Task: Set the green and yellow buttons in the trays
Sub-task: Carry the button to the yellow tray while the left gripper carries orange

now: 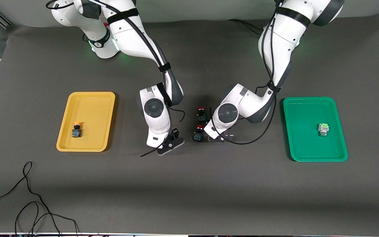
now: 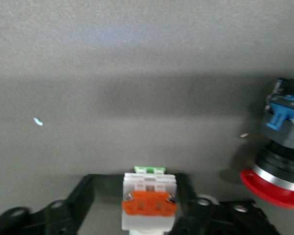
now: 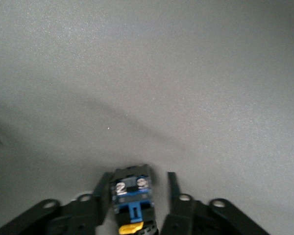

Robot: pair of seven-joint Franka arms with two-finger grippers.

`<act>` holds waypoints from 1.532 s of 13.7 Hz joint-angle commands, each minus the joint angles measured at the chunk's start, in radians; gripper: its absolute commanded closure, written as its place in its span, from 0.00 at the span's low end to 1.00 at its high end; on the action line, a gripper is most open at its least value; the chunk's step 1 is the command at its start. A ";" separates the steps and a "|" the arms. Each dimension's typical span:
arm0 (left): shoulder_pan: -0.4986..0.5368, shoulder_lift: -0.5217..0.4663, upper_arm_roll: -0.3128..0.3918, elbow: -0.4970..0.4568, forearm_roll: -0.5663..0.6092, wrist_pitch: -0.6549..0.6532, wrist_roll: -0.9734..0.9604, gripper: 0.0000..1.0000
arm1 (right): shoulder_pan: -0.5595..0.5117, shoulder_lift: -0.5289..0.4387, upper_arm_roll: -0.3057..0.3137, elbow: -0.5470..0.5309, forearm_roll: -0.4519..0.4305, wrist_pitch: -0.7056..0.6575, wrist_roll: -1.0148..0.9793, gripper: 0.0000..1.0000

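Nearest me, my right gripper (image 1: 170, 144) sits low over the matte grey table (image 1: 189, 191), black fingers closing on a blue-black switch (image 3: 131, 198) with a yellow cap. My left gripper (image 1: 221, 138) is closing on a blocky white switch (image 2: 149, 198), seemingly green-faced, beside two red-capped switches (image 1: 198, 133). Farther out, the smooth yellow tray (image 1: 92, 98) holds an orange-capped button (image 1: 76, 129); the green tray (image 1: 308, 148) holds a pale green one (image 1: 323, 129).

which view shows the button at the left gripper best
The left wrist view: the green button sits up close between the left gripper fingers, showing its green face, white body and orange back. In the front view the left arm's hand hides it. The right wrist view does not show it.
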 commanded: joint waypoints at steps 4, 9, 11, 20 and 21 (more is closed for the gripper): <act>-0.007 -0.041 0.014 -0.025 0.040 -0.011 -0.097 1.00 | -0.011 -0.083 -0.015 0.008 0.001 -0.098 0.009 0.74; 0.110 -0.222 0.013 -0.007 0.026 -0.316 0.068 1.00 | -0.008 -0.227 -0.122 0.109 -0.002 -0.426 0.095 0.74; 0.183 -0.322 0.013 -0.006 0.022 -0.466 0.202 1.00 | -0.007 -0.275 -0.183 0.099 -0.014 -0.494 0.095 0.74; 0.574 -0.425 0.020 -0.105 0.120 -0.500 0.825 1.00 | -0.008 -0.365 -0.581 -0.139 -0.002 -0.588 -0.210 0.74; 0.590 -0.426 0.022 -0.166 0.121 -0.420 0.858 1.00 | -0.013 -0.367 -0.584 -0.167 -0.001 -0.571 -0.239 0.74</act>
